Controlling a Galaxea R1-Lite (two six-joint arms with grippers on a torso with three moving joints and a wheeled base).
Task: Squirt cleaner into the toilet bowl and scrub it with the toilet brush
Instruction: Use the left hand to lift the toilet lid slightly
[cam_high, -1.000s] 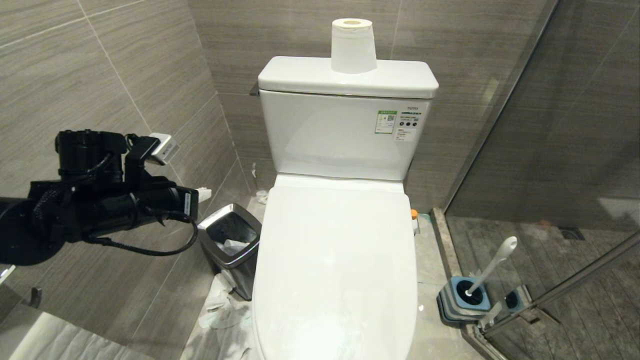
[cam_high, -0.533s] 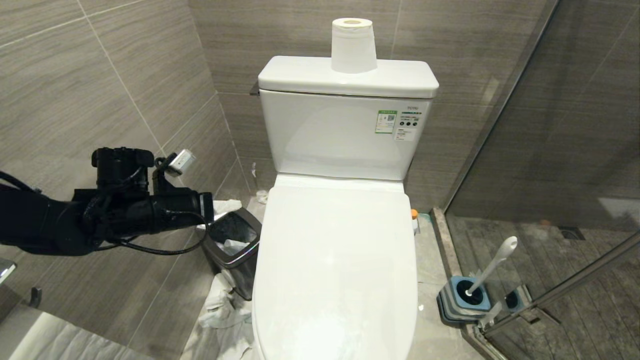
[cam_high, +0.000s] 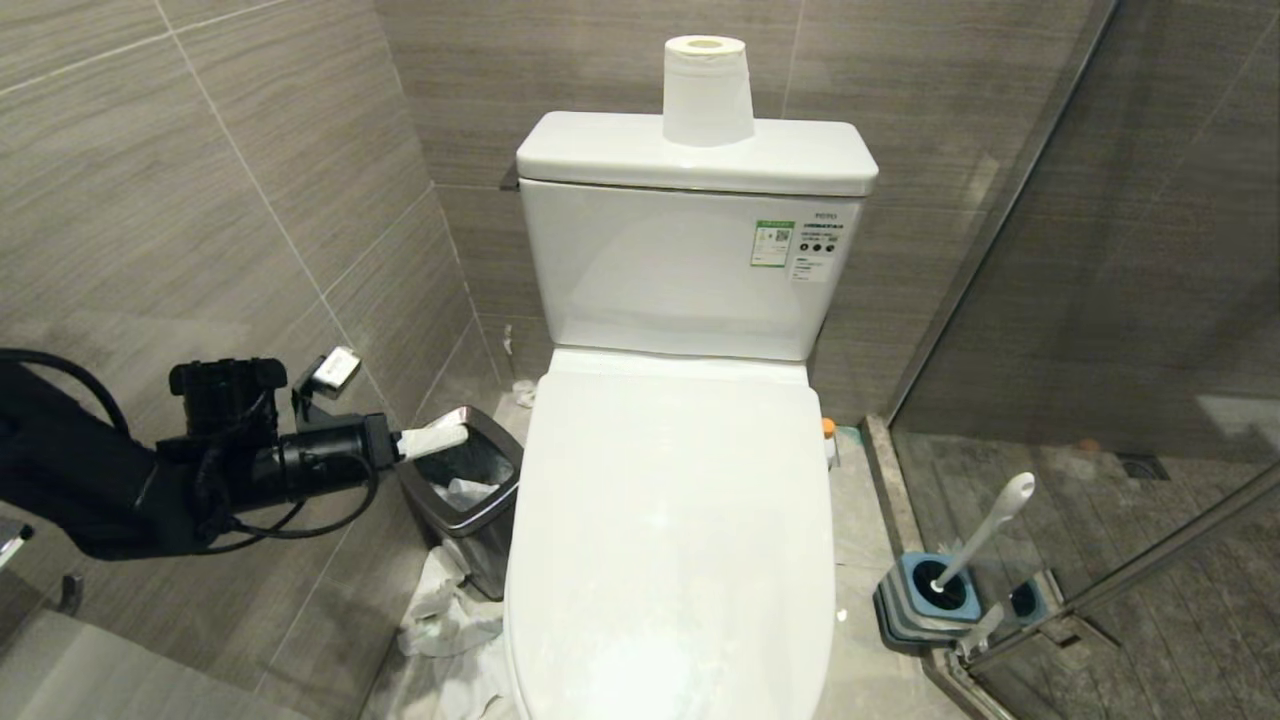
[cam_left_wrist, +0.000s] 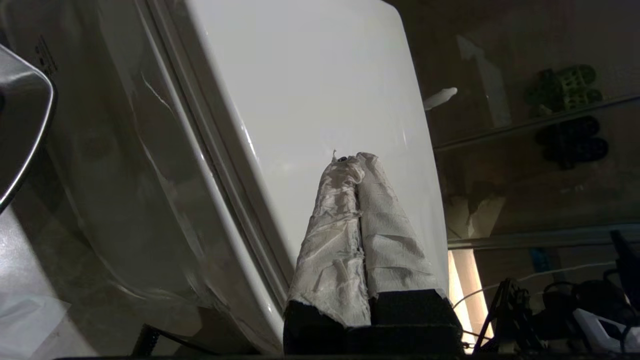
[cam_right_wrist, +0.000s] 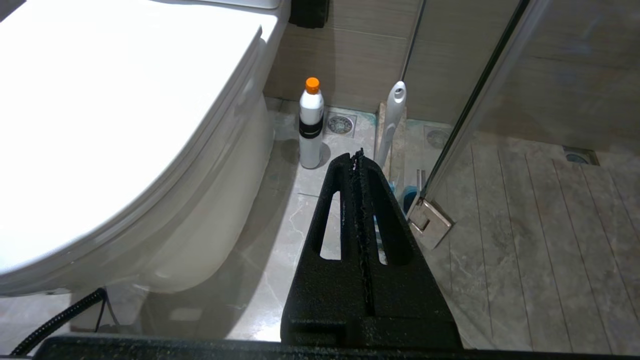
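Toilet (cam_high: 670, 540) lid down, paper roll (cam_high: 706, 90) on tank. Left gripper (cam_high: 432, 440), fingers together and paper-wrapped, level over bin (cam_high: 463, 500) rim, pointing at toilet. Brush (cam_high: 985, 530) leans in holder (cam_high: 925, 600) right of toilet. Cleaner (cam_high: 828, 428) cap peeks behind seat.

"TOTO" on the cistern (cam_high: 690, 270), sticker text (cam_high: 771, 244) illegible

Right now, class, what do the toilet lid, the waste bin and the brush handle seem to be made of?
Toilet lid: probably glossy white plastic; smooth and thin, with soft reflections.
Waste bin: looks like brushed steel; its rim shines like metal.
Brush handle: likely matt white moulded plastic; slim, with a rounded, flattened end.
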